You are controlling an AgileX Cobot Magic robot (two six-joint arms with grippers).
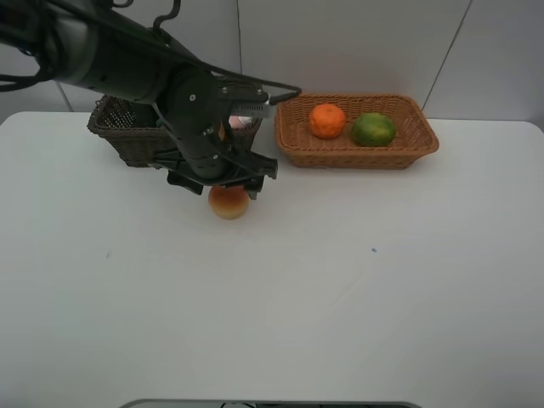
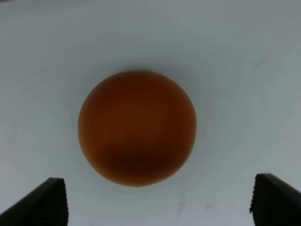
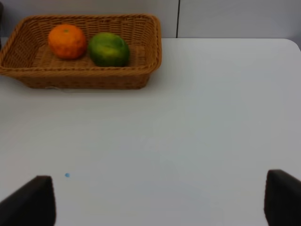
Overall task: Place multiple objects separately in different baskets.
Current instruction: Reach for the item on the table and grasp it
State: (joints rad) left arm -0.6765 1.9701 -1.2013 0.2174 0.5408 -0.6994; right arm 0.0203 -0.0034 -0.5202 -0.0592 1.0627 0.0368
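Directly at the pincer, then outward:

Left gripper (image 2: 157,200): spread wide, the two ribbed dark fingertips (image 2: 47,200) standing far apart with the peach-like fruit (image 2: 137,127) between and ahead of them; neither tip touches it, and nothing is held.

Peach-like fruit on the table: sits alone on the white tabletop (image 1: 357,297), just below the gripper head in the high view (image 1: 229,202), in front of the dark basket.

Left arm: reaches in from the upper left of the high view, its black wrist bent down over the fruit and covering part of the dark basket's front.

Dark brown basket (image 1: 119,136): deep, woven, behind the arm; its contents are mostly hidden, only a small pale patch shows near the wrist.

Light tan basket (image 1: 357,153): shallow, just beside the dark one, holding the orange (image 1: 327,121) and the green fruit (image 1: 373,129) side by side.

Right gripper (image 3: 160,197): released, its dark fingertips wide apart over bare table, holding nothing; the tan basket lies well away ahead of it.

Right arm: not seen in the high view.
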